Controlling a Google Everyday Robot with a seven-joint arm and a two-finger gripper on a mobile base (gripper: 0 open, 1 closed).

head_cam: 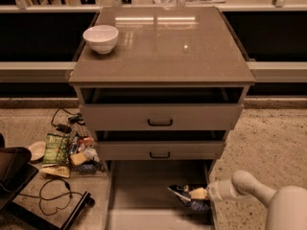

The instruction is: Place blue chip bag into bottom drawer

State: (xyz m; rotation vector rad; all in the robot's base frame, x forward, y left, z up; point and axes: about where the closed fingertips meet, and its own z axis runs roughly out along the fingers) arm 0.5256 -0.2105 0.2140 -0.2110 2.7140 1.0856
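Beige gripper (198,194) fingers pinch blue chip bag (184,198), low inside bottom drawer (142,185), right side.

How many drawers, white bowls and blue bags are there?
Drawers: 3 (top drawer, middle drawer, bottom drawer)
White bowls: 1 (white bowl on the cabinet top)
Blue bags: 1 (blue chip bag, at the gripper, at the bottom drawer's right side)
Total: 5
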